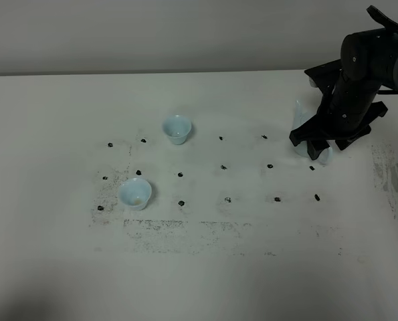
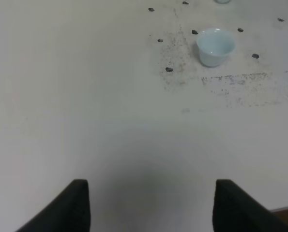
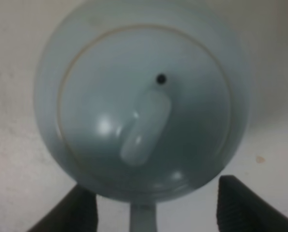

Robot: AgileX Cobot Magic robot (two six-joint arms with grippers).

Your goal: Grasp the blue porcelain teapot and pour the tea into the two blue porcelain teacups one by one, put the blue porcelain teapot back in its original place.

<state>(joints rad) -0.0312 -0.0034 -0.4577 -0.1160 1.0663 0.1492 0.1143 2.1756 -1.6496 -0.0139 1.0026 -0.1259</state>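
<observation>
Blue porcelain teapot (image 3: 144, 111), its handle between wide-open right jaws

There are two blue porcelain teacups: one (image 1: 176, 128) and another (image 1: 135, 192). There is one blue porcelain teapot (image 3: 144, 101). The high view shows one black robot arm (image 1: 359, 87). About fifteen small dark dots (image 1: 223, 166) sit on one white table (image 1: 252, 274).

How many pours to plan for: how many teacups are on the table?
2: the back teacup sits centrally; the front teacup lies nearer, to its left. None seems hidden.
</observation>
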